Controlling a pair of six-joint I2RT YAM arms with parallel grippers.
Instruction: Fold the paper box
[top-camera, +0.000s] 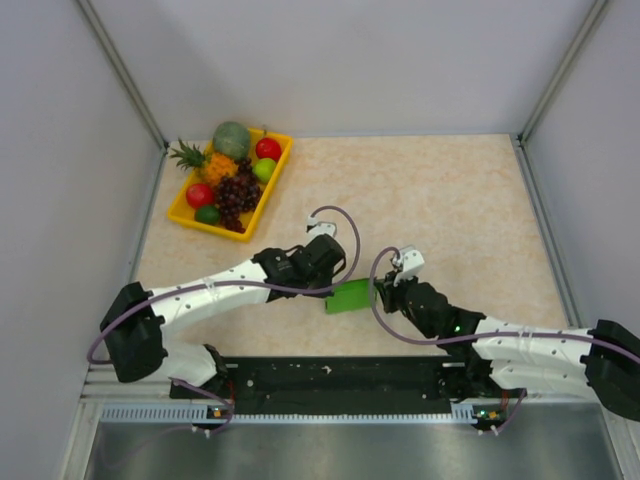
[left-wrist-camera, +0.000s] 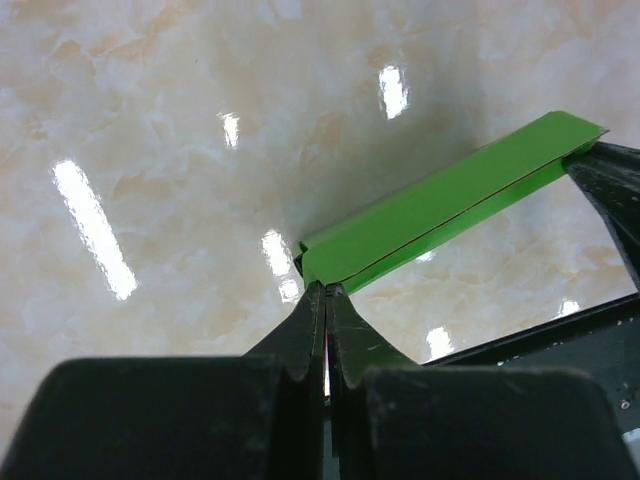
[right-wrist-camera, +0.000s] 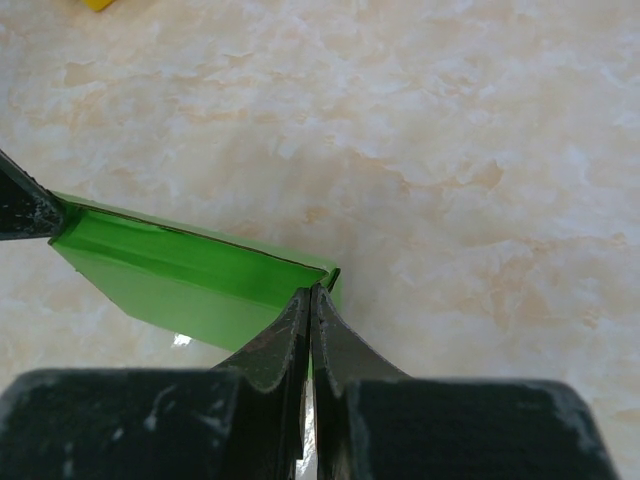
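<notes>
**Pinched at both ends**

L gripper (left-wrist-camera: 326, 291) fingers are clamped tight on one corner of the bright green folded paper box (left-wrist-camera: 440, 212). R gripper (right-wrist-camera: 311, 292) same deal, closed on the opposite end. Box is stretched btwn the two arms, near the front of the beige marble-look table (top-camera: 450, 190). Yellow plastic fruit tray (top-camera: 178, 212) is well apart, back-left.

Ends of the paper box (top-camera: 352, 297) — seen from above — hide under left hand (top-camera: 331, 291) and right hand (top-camera: 379, 293).
</notes>
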